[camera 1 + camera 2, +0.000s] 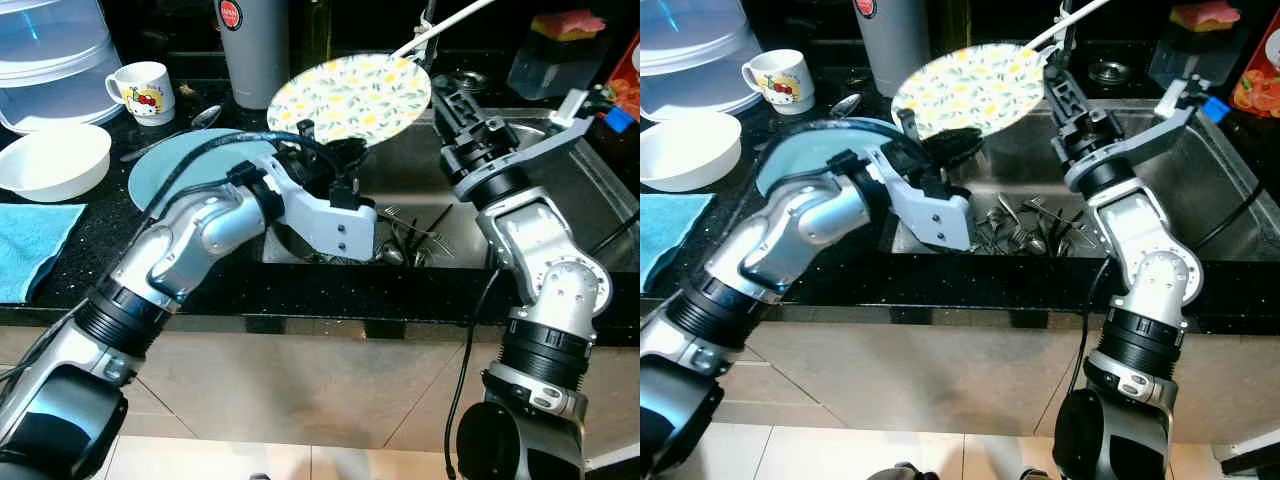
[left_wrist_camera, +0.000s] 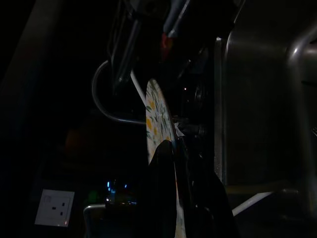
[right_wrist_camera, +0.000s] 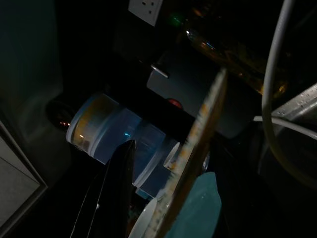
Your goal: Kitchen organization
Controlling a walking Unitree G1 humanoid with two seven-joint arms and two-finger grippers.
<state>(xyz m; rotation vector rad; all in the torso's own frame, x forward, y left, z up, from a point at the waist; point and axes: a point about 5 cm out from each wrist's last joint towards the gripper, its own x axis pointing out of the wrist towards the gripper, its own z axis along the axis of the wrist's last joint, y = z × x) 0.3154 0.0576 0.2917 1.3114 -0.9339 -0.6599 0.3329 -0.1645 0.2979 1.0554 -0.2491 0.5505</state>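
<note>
Black speckled countertop (image 1: pixel 100 240) is running along the wall, with a steel sink (image 1: pixel 590 190) set into it. A white bowl (image 1: pixel 52 160) is sitting beside a folded blue cloth (image 1: pixel 30 240). A cartoon mug (image 1: pixel 145 92), a spoon (image 1: pixel 195 122) and a pale blue plate (image 1: pixel 165 170) are lying nearby. Cutlery (image 1: pixel 1030 225) is lying in the sink.

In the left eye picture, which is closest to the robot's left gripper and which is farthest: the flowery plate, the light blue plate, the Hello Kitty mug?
From the left gripper:
1. Flowery plate: the fingers grip its lower edge, over the sink.
2. Light blue plate: flat on the counter, to the robot's left of the sink.
3. Hello Kitty mug: farther left and back.
</note>
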